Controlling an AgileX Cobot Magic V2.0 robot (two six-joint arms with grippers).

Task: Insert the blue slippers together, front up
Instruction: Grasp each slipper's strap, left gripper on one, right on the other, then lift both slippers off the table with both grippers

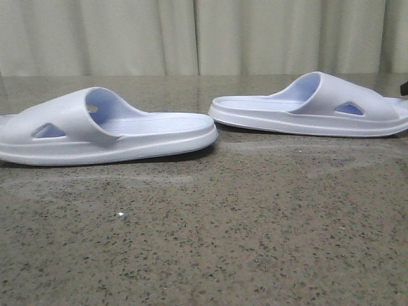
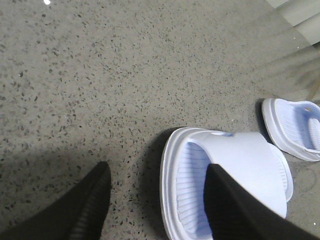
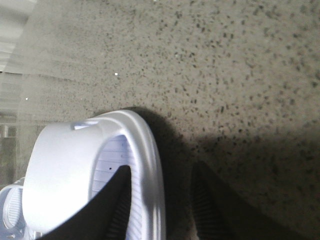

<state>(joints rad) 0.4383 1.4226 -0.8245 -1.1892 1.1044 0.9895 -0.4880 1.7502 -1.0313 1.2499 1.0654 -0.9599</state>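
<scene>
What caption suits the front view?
Two pale blue slippers, left slipper and right slipper, lie apart, heels facing, on a speckled table.

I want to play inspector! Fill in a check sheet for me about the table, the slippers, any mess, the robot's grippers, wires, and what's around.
Surface: speckled grey-brown stone table, with one tiny bright speck near the front.
Job's things: left slipper and right slipper lie flat, soles down, apart, heels facing each other.
Clutter: nothing seen.
Grippers: left gripper open, straddling the left slipper's toe-end rim, one finger over the footbed; right gripper open, straddling the right slipper's rim the same way.
Cables: nothing seen.
Surroundings: pale curtain behind the table; a small dark object at the front view's right edge, unclear.
</scene>
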